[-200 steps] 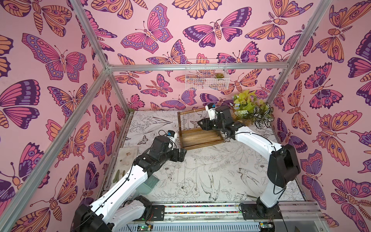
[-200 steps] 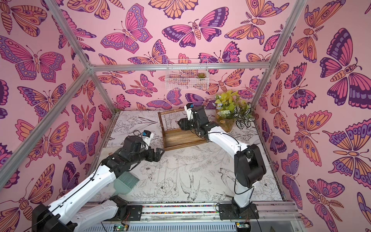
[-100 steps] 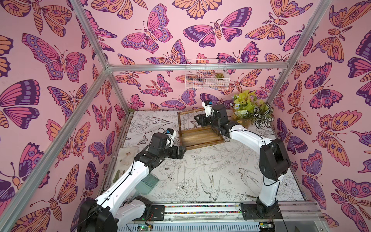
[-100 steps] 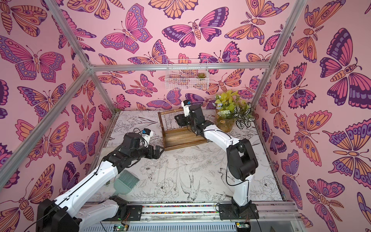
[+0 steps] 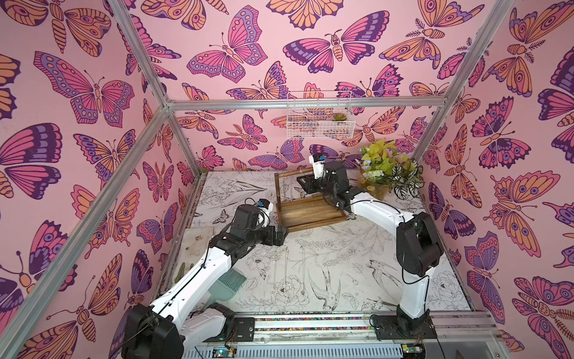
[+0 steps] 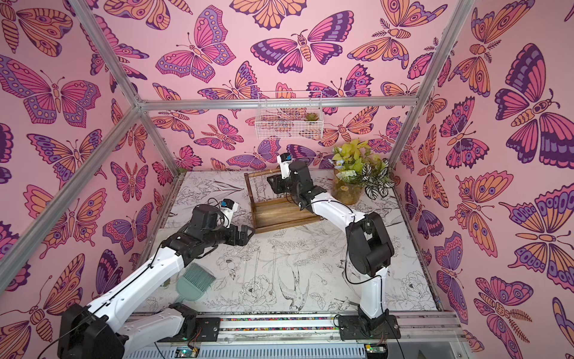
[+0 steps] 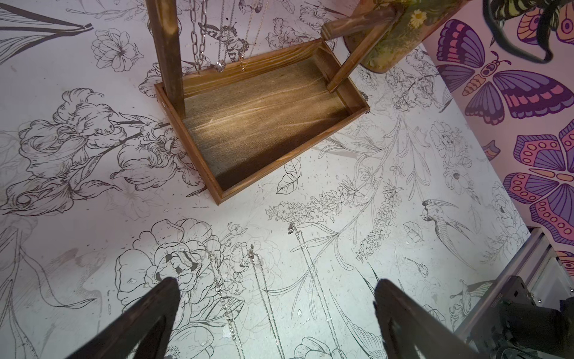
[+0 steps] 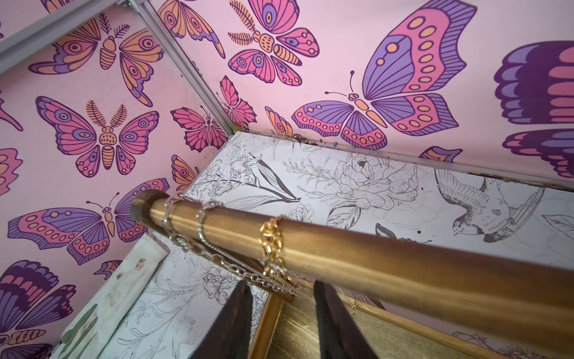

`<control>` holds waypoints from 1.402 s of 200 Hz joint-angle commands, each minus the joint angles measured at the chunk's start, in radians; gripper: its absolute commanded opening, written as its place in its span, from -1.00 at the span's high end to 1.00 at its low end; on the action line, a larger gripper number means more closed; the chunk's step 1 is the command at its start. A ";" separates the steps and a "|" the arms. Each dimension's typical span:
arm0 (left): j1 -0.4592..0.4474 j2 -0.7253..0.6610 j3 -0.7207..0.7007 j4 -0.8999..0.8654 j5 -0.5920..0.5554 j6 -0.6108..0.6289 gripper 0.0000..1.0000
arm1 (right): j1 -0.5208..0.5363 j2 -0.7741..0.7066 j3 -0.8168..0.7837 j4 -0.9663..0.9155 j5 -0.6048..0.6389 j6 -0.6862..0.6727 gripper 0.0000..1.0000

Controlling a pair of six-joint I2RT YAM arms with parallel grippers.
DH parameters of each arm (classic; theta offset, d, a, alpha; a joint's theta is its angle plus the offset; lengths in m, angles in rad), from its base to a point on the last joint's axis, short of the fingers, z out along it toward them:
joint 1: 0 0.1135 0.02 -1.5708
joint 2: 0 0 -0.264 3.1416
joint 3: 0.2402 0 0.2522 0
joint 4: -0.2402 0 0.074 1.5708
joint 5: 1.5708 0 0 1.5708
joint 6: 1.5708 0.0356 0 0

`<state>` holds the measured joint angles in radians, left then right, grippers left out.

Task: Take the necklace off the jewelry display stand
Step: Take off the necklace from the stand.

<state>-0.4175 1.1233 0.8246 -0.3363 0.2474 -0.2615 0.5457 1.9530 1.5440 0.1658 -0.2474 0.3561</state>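
Several necklaces point(image 8: 223, 264) are draped over the tall crossbar of the jewelry display stand point(image 5: 310, 214), which is set at the back of the bench point(image 5: 341, 264). Silver ones are bunched near the post, and a gold chain point(image 8: 272, 239) is looped just beside them. The right claw point(image 8: 282, 290) is held just under the crossbar, its fingers partly apart, with hanging strands crossing the gap; no grip is shown. The left claw point(image 7: 278, 281) is spread wide above the bench, near the tray's front corner. Thin chains point(image 7: 310, 273) are laid straight on the bench below it. A potted plant point(image 5: 385, 177) is placed just beside the right arm, and a white wire basket point(image 5: 320, 124) is hung on the wall above. A teal brush point(image 5: 228, 281) is partly covered by the left arm.
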 commanded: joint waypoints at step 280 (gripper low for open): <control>0.019 -0.067 -0.052 -0.007 0.050 0.019 -0.99 | 0.019 -0.043 -0.004 -0.005 0.157 -0.045 1.00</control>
<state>-0.4049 1.0771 0.7952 -0.3374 0.2737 -0.2508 0.5610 1.9644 1.5436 0.1829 -0.1299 0.3355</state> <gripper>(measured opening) 0.995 0.073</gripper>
